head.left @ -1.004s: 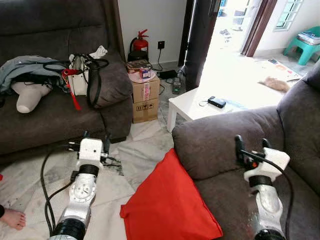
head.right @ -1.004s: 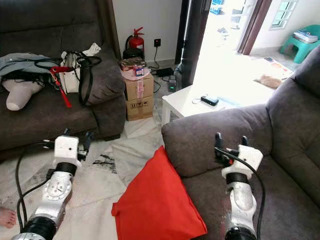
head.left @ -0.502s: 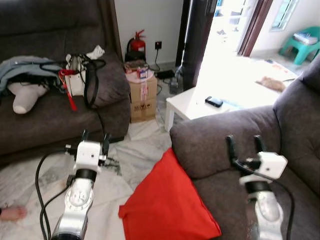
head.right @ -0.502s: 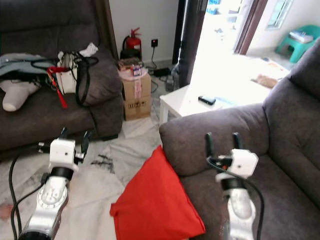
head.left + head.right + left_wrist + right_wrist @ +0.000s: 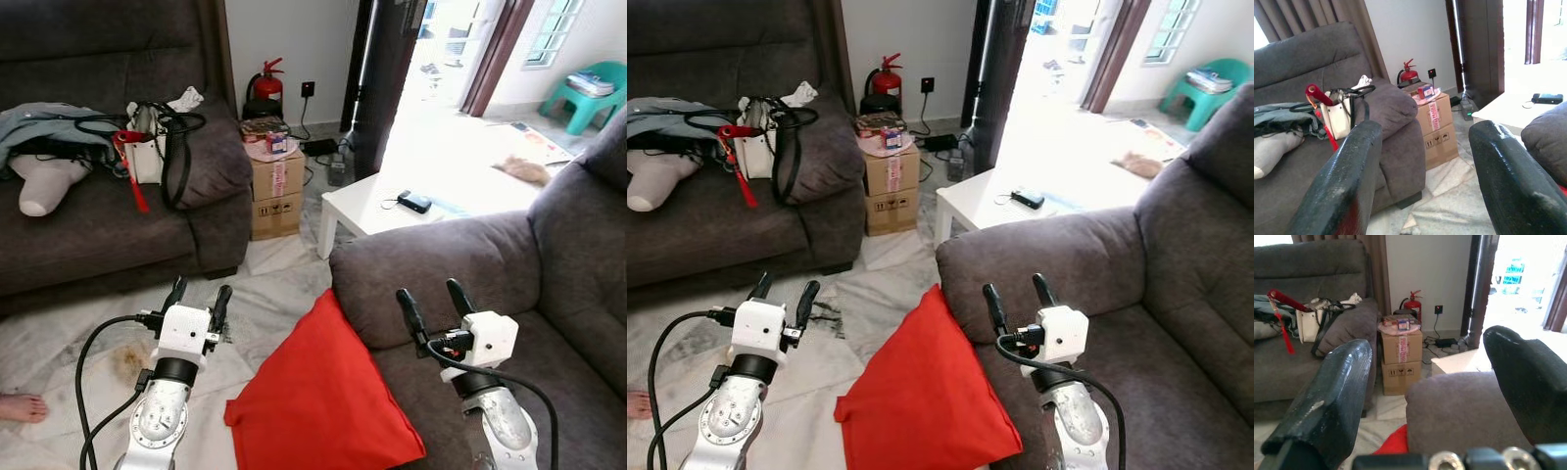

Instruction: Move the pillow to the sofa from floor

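**Pillow could slide off the armrest**

Both the left gripper and right gripper are spread wide, holding nothing. The red pillow sits on the floor, leaning against the sofa. A one-sided nudge might just topple it.

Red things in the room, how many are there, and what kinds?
Red square fabric pillow leaning on the grey sofa's arm: 1
Red fire extinguisher by the wall: 1
Red tassel strap hanging from the white bag: 1
Total: 3
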Tool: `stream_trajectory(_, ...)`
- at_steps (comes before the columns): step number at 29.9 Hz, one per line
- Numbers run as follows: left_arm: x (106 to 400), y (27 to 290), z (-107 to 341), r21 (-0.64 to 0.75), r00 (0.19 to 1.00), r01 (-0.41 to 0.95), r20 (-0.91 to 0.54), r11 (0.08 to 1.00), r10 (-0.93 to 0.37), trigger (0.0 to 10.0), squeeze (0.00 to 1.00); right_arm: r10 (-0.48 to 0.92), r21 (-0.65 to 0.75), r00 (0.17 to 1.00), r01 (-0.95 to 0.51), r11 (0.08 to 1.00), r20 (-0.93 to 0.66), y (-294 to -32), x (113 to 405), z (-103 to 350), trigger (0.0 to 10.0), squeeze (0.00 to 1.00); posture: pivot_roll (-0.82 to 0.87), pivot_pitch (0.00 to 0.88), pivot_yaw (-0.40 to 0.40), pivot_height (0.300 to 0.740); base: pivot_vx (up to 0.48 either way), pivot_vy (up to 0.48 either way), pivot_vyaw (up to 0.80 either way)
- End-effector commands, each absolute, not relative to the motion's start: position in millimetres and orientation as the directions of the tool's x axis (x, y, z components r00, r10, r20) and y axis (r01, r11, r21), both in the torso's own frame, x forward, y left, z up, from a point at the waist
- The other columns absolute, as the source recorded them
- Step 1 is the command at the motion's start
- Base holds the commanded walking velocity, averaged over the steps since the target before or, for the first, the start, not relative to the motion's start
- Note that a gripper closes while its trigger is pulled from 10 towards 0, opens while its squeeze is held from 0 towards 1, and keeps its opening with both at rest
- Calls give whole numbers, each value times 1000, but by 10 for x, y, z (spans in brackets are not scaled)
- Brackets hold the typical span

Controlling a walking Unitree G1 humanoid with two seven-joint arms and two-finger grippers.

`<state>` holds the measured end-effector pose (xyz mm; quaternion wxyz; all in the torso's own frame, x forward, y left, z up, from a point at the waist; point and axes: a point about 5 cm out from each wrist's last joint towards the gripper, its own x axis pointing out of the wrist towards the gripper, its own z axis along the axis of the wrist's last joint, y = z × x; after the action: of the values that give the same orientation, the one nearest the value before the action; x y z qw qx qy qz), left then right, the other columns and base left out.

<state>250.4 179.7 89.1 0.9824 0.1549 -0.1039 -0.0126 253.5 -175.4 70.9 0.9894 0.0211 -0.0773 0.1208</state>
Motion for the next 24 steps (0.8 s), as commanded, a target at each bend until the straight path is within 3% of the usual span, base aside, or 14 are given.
stream_trajectory(1,2488,1829,917,308,979,-14,197,951,-49,10000,0,238,15,956,-244,970,174,-1758,2576,782,10000,0,48,0,-89,740,0,0,0)
stream_trajectory(11,2418,1949,937,311,982,-75,189,948,16,10000,0,255,22,958,-260,965,133,-1711,2670,772,10000,0,102,0,-129,740,0,0,0)
stream_trajectory(17,2405,1936,904,318,988,-44,153,947,-6,10000,0,245,20,961,-250,968,129,-1707,2698,785,10000,0,99,0,-115,740,0,0,0)
stream_trajectory(24,2494,1917,899,336,989,-15,147,942,-36,10000,0,103,16,988,-106,994,119,-1843,2650,763,10000,0,25,0,-96,740,0,0,0)
